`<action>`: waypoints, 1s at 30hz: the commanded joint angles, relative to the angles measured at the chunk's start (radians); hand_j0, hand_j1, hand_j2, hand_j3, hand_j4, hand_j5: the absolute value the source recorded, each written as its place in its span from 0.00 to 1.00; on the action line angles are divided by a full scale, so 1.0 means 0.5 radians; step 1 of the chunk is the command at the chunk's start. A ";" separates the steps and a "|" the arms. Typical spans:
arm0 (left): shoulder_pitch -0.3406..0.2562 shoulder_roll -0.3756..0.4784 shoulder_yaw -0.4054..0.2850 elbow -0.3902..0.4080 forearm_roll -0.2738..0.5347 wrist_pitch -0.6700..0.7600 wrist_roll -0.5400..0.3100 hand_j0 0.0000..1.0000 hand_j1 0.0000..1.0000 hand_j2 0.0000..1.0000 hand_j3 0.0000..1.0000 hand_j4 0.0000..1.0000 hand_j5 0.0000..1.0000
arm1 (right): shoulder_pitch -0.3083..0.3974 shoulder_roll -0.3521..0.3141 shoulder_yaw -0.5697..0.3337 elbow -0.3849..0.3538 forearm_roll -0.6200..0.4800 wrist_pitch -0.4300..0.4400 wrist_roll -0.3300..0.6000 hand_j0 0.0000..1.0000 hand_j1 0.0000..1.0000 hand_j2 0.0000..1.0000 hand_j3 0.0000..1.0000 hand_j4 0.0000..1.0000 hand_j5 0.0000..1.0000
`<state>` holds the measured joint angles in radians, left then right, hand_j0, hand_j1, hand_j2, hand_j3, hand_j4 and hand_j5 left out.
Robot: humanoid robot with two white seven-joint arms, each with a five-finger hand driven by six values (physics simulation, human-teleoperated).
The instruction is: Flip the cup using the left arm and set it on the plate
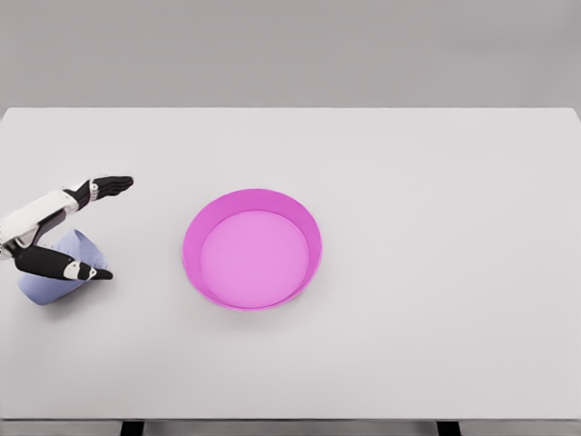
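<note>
At the far left of the worktop [436, 182] my left hand [64, 227] comes in from the picture's edge, its fingers [111, 186] spread wide apart: one group reaches out above, the thumb [64, 266] lies below, and nothing is clamped between them yet. The cup [62, 271] sits right in that opening, under and just behind the thumb, so it lies toward my palm side rather than out ahead of the fingertips. It looks tilted, its long axis slanting up and to the right, though which end is the mouth I cannot tell from here. The grasp is still open: the fingers have not come together across the cup's wall.

To the right, well apart from the cup, lies the pink plate [195, 263], near the middle of the worktop. The carry after the flip runs rightward. My right arm does not show at all, so the left is the only hand near.
</note>
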<state>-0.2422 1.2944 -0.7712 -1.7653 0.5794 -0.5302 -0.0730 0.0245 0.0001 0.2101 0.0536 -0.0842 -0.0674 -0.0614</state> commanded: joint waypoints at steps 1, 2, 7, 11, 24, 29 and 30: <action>0.015 0.007 0.088 -0.001 0.035 0.109 -0.007 1.00 1.00 1.00 1.00 1.00 1.00 | 0.000 0.000 0.000 0.000 0.000 0.000 0.000 1.00 1.00 1.00 1.00 1.00 1.00; 0.070 0.001 0.140 -0.001 0.056 0.125 -0.007 1.00 1.00 1.00 1.00 1.00 1.00 | 0.000 0.000 0.000 0.000 0.000 0.000 0.000 1.00 1.00 1.00 1.00 1.00 1.00; 0.260 0.004 0.395 -0.001 0.136 0.379 0.041 1.00 1.00 1.00 1.00 1.00 1.00 | 0.000 0.000 0.000 0.000 0.000 0.000 0.000 1.00 1.00 1.00 1.00 1.00 1.00; 0.349 0.004 0.527 -0.001 0.068 0.520 0.051 1.00 1.00 1.00 1.00 1.00 1.00 | 0.000 0.000 0.000 0.000 0.000 0.000 0.000 1.00 1.00 1.00 1.00 1.00 1.00; 0.414 0.001 0.631 -0.001 -0.045 0.527 0.032 1.00 1.00 1.00 1.00 1.00 1.00 | 0.000 0.000 0.000 0.000 0.000 0.000 0.000 1.00 1.00 1.00 1.00 1.00 1.00; 0.417 0.001 0.662 -0.001 -0.153 0.523 0.029 1.00 1.00 1.00 1.00 1.00 1.00 | 0.000 0.000 0.000 0.000 0.000 0.000 0.000 1.00 1.00 1.00 1.00 1.00 1.00; 0.423 0.004 0.659 -0.001 -0.153 0.523 0.023 1.00 1.00 1.00 1.00 1.00 1.00 | 0.000 0.000 0.000 0.000 0.000 0.000 0.000 1.00 1.00 1.00 1.00 1.00 1.00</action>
<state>-0.0200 1.2928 -0.4452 -1.7653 0.5145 -0.2686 -0.0595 0.0245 0.0002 0.2101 0.0535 -0.0842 -0.0674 -0.0615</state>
